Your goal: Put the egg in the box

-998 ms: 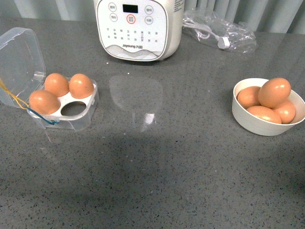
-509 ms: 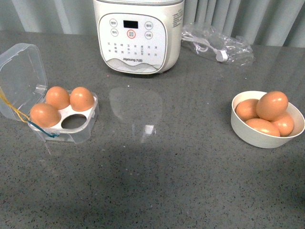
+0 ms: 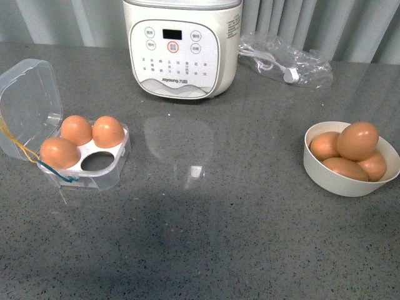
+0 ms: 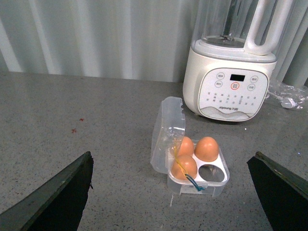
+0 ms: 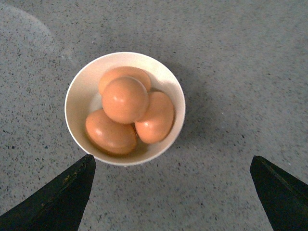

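A dark grey speckled counter is filling the front view, glossy enough to be throwing back a faint reflection of the white kitchen machine standing at its far edge, while a broad shadow is lying across the near part. Behind the counter, pale pleated curtains are closing off the room. A crumpled clear bag is lying to the right of the machine. On the left, the box is sitting with its lid standing open, three eggs filling three cells and the near right cell showing empty; a yellow band and a blue band are trailing from its left side. Well apart on the right, a white bowl is holding four eggs, and the egg is resting on top of the other three. The right pincer is hanging above that bowl, fingers spread wide and gripping nothing. The left pincer is facing the box from a distance, likewise spread wide and empty.
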